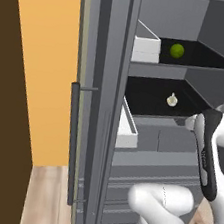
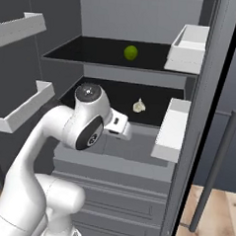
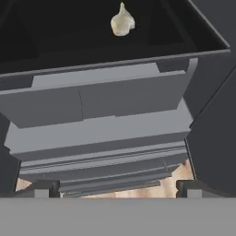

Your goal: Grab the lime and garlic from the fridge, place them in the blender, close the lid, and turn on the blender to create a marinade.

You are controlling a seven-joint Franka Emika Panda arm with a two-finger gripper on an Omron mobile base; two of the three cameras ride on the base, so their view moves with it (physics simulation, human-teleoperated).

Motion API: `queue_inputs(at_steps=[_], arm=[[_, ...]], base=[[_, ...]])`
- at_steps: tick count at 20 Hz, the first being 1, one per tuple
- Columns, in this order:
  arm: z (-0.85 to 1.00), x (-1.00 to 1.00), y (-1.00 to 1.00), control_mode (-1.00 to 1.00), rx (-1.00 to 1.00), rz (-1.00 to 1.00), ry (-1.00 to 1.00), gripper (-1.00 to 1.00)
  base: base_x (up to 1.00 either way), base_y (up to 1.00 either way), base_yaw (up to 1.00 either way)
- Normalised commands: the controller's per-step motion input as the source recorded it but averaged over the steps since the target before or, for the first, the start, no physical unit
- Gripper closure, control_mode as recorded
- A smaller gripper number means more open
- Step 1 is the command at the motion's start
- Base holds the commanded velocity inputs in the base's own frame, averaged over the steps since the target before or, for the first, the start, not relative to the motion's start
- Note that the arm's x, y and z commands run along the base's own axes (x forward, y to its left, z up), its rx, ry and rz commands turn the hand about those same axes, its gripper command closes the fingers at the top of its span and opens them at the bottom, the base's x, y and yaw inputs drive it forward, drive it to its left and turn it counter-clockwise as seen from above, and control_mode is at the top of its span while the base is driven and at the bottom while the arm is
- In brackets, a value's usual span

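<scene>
The fridge (image 2: pixel 137 156) stands open before the claw (image 3: pixel 115 191), whose jaws are spread wide and empty. Ahead and above sits the garlic (image 3: pixel 122 21), the lime (image 2: pixel 131 52) one shelf higher. Reaching is judged underway; next, advance onto one item.
</scene>
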Motion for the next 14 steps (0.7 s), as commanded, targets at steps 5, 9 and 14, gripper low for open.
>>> queue_inputs(at_steps=[5, 9, 14], arm=[[0.00, 0.08, -1.00, -1.00, -0.12, -0.11, 0.00, -1.00], [-0.01, 0.04, -1.00, -1.00, -0.05, -0.06, 0.00, -1.00], [-0.02, 0.01, -1.00, -1.00, -0.02, -0.01, 0.00, -1.00]], base=[[0.00, 0.00, 0.00], [0.00, 0.00, 0.00], [0.00, 0.00, 0.00]])
